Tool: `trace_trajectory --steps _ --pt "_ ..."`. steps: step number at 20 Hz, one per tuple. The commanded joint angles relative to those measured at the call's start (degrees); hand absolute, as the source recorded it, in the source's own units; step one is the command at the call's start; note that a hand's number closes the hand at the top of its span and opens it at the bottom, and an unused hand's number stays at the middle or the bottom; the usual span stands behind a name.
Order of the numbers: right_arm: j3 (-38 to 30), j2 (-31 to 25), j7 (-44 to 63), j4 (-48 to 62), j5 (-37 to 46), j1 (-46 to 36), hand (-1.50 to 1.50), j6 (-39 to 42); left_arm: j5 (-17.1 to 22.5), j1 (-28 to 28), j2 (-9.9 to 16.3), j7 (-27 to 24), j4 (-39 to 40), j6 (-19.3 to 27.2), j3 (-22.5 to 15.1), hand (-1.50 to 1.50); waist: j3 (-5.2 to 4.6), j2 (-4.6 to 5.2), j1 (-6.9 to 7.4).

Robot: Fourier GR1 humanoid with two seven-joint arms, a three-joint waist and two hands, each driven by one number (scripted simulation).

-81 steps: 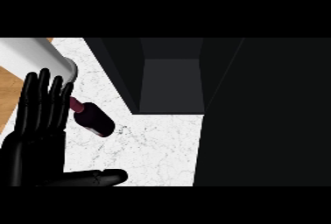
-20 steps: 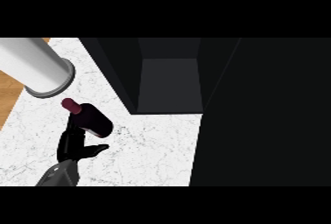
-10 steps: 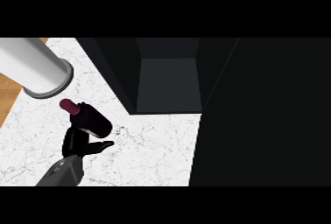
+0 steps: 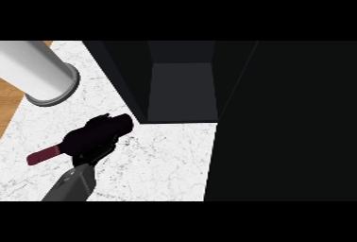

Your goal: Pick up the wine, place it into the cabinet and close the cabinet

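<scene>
The wine bottle lies tilted in my left hand, whose fingers are curled round its dark body. Its maroon neck sticks out to the lower left, and its base points up and right toward the cabinet. The grey forearm enters from the lower left. The open cabinet is a dark recess just right of the hand, with its floor visible inside. My right hand does not show.
A large white cylinder with a grey rim lies at the upper left on the marble counter. A dark cabinet panel fills the right side. Wooden floor shows past the counter's left edge.
The bottle has been turned in my left hand: its neck swung from upper left to lower left, and its base now points at the cabinet opening. The hand moved slightly up and right.
</scene>
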Motion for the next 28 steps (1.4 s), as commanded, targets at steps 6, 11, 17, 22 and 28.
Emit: trace_trajectory --steps 6,11,17,22,28 --pt "-0.18 -0.53 2.58 -4.84 -2.7 1.3 -1.5 0.01 1.11 -3.74 1.16 2.35 1.32 -5.63 0.7 1.5 -0.01 0.05 -0.27" --pt "2.67 0.74 2.98 -6.1 -0.53 2.98 -1.5 -0.68 2.65 2.01 0.04 1.39 -0.23 -9.31 0.89 1.5 0.05 -0.27 0.51" --pt "0.2 0.83 -0.88 -1.15 -1.12 1.39 -1.5 0.08 5.46 5.71 -0.04 6.8 -6.71 -11.62 0.38 1.5 0.11 -0.4 1.14" --pt "-2.74 -0.72 -1.84 -1.08 -4.02 2.97 -1.5 2.21 7.77 7.6 -1.8 11.17 -14.73 -11.91 -0.69 1.5 0.16 -0.53 1.36" --pt "-4.62 -0.92 -0.25 -1.84 -6.6 2.36 -1.5 2.35 6.88 11.5 -7.18 15.6 -26.14 -7.96 -5.89 1.5 0.16 -0.54 1.36"
